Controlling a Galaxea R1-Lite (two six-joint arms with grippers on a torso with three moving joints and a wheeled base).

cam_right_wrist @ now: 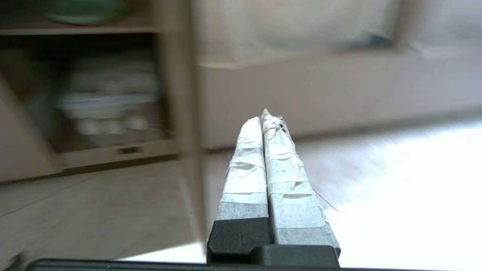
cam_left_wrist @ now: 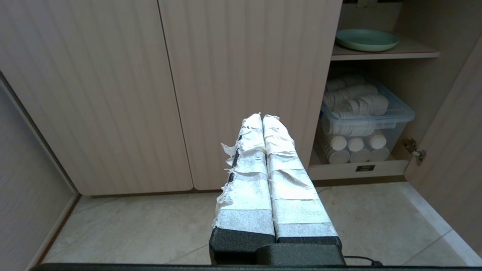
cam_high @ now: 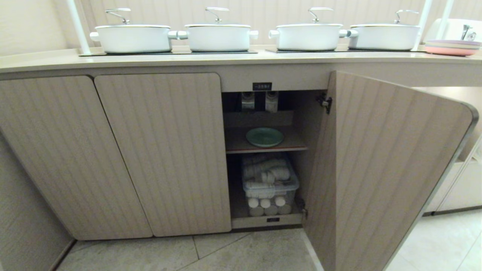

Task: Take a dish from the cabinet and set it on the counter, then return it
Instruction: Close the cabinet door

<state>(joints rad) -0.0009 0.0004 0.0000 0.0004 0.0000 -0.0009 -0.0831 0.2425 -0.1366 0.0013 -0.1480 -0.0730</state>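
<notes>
The mint-green dish (cam_high: 264,136) lies on the wooden upper shelf of the cabinet (cam_high: 158,150), whose right door (cam_high: 380,169) stands swung open. The left wrist view shows the dish (cam_left_wrist: 366,39) too, and in the right wrist view the dish (cam_right_wrist: 84,11) is a blur. The cream counter (cam_high: 241,58) runs above the doors. Neither arm shows in the head view. My left gripper (cam_left_wrist: 262,117) hangs low over the floor before the closed doors, shut and empty. My right gripper (cam_right_wrist: 263,117) is shut and empty, low beside the open door's edge (cam_right_wrist: 188,94).
Four white lidded pots (cam_high: 218,35) stand on black glass panels on the counter. Pink and lilac stacked plates (cam_high: 452,47) sit at its right end. A clear bin of white cups (cam_high: 269,184) fills the lower shelf. Tiled floor (cam_high: 226,252) lies in front.
</notes>
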